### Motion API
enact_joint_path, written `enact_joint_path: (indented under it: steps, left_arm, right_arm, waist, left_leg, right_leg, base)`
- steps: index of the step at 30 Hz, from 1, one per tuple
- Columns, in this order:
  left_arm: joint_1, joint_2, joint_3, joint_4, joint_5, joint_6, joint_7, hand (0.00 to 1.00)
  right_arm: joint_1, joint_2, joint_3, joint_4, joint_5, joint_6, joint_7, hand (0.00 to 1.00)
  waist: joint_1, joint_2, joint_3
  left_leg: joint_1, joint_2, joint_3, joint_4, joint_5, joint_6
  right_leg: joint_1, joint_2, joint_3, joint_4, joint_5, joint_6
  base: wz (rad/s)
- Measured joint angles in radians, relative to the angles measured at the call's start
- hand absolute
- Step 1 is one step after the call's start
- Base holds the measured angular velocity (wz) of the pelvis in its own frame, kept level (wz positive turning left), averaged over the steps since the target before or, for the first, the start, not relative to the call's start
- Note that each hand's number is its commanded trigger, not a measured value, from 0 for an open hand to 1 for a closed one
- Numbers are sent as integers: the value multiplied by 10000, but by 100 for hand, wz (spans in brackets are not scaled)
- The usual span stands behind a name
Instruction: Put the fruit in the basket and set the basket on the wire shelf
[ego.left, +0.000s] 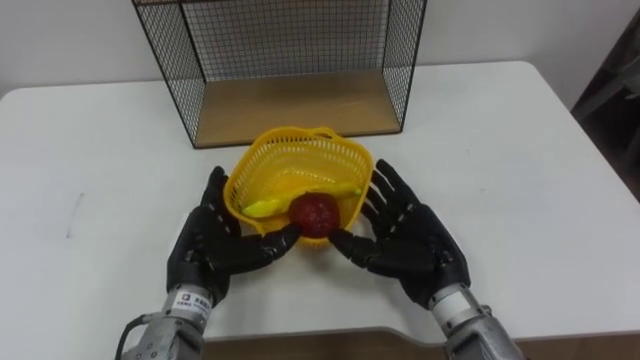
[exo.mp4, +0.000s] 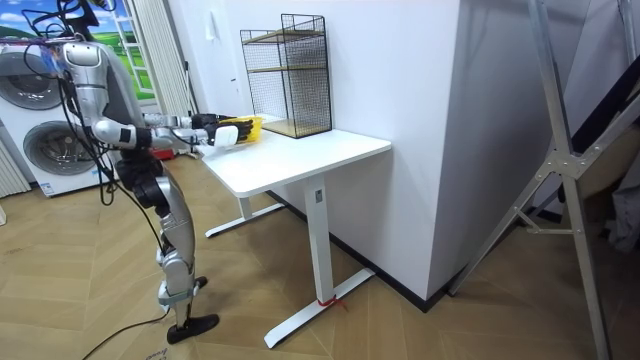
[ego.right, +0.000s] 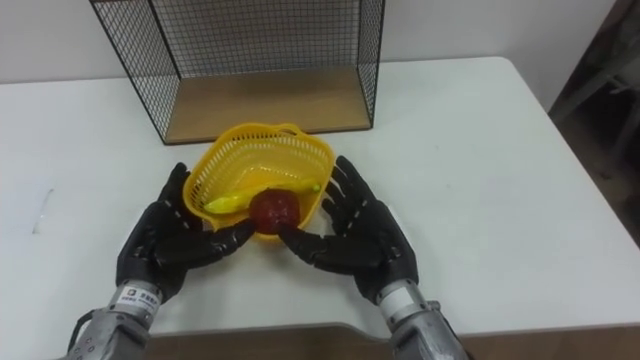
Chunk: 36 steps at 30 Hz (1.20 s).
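Left hand (ego.left: 213, 247), right hand (ego.left: 412, 240): straight fingers flanking yellow plastic mesh basket (ego.left: 262, 143) | round red fruit (ego.left: 315, 213), yellow banana (ego.left: 266, 207) inside | black wire shelf (ego.left: 290, 105) just beyond

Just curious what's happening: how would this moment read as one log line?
fruit: banana, red fruit in yellow basket | left hand, right hand: open, against basket sides | wire shelf: behind, basket not yet on it

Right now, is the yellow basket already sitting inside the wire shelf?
No, the yellow basket is out in front of the wire shelf, cupped between the left robot hand and the right robot hand.
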Motion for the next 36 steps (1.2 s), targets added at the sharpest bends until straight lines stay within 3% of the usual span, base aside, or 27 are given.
enact_joint_path:
  steps: [13,36]
  left_arm:
    - [-14,108,-144,11,356,2,-1,0]
    - [-417,119,-341,9,342,14,-121,0]
  right_arm:
    - [-859,-174,165,175,-355,-8,-422,0]
    - [-1147,-209,176,505,-325,-8,-599,0]
  waist:
    - [6,-7,40]
    - [9,-13,65]
  left_leg:
    - [-9,-3,-38,-3,0,0]
    - [-140,-18,-184,122,2,2]
  right_leg:
    - [16,-1,-31,-27,1,-3]
    - [41,-4,-142,-85,-1,-1]
  base:
    - [0]
    - [1]
